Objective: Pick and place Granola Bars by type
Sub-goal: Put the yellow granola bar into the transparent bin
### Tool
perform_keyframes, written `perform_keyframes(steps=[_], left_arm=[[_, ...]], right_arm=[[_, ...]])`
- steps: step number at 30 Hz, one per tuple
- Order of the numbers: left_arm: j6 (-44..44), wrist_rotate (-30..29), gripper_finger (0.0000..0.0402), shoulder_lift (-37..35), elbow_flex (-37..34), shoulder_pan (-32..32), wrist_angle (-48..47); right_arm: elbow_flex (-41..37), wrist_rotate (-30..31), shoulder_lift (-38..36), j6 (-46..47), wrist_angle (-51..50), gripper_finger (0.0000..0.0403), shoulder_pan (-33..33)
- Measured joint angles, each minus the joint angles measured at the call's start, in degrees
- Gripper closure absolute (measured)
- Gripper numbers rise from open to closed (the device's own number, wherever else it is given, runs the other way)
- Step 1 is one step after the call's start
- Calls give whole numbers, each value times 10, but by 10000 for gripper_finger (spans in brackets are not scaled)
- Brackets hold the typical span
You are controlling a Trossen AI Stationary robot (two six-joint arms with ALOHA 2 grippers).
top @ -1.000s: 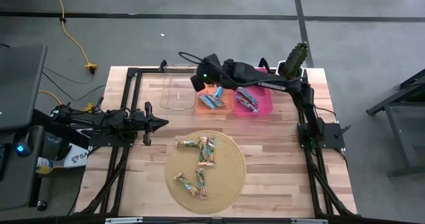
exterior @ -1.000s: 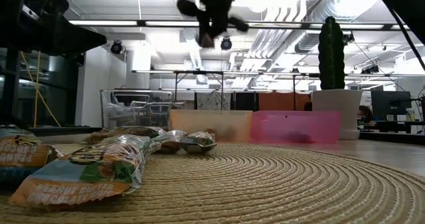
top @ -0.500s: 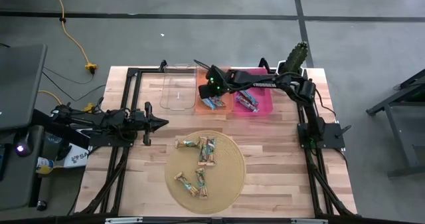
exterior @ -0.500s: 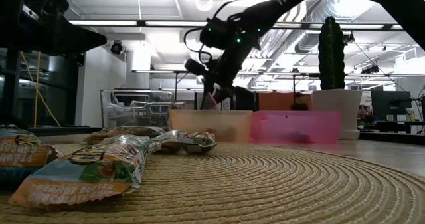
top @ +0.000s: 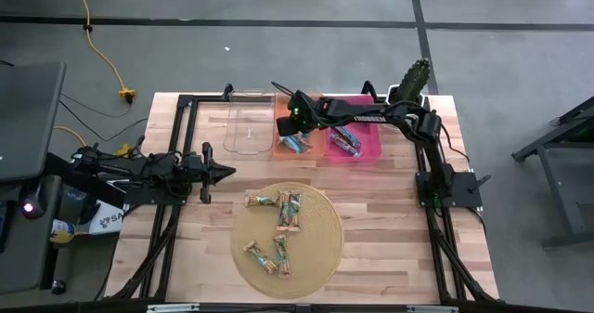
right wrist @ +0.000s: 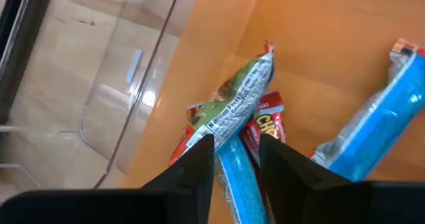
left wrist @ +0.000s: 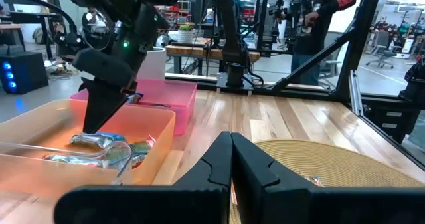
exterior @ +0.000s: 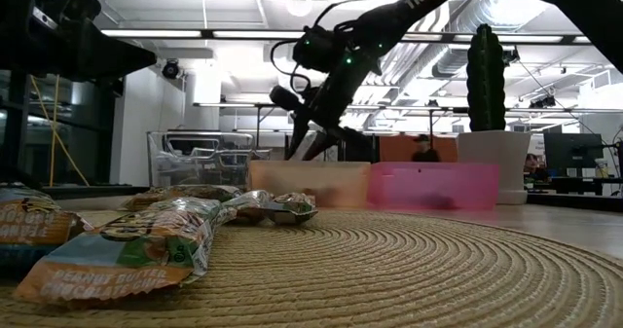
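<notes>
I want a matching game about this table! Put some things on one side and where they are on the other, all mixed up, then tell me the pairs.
Things:
1. blue bars
2. tan bars
3. clear bin
4. right gripper

Places or states:
A. on the round woven mat
B. nothing inside it
C. over the orange bin, jaws parted
D. lying in the orange bin

Pairs: 1-D, 2-A, 3-B, 4-C
</notes>
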Motion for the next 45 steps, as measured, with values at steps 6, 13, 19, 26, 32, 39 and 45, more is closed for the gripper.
perform_keyframes(steps=[6, 13, 19, 26, 32, 39, 45], left_arm=[[0, 0, 401, 0, 0, 0, 0], [0, 0, 401, 0, 0, 0, 0], [0, 0, 401, 0, 0, 0, 0], [0, 0, 401, 0, 0, 0, 0], [0, 0, 401, 0, 0, 0, 0], [0, 0, 401, 0, 0, 0, 0], [0, 0, 401, 0, 0, 0, 0]], right_arm=[[0, -2, -18, -48, 24, 293, 0], [0, -6, -77, -156, 67, 293, 4], [0, -45, -140, -267, 122, 293, 29], [0, -52, -186, -391, 158, 293, 82], [0, -62, -187, -442, 161, 284, 136], [-1, -58, -182, -450, 76, 251, 188], [-1, -49, -172, -454, 10, 229, 223]])
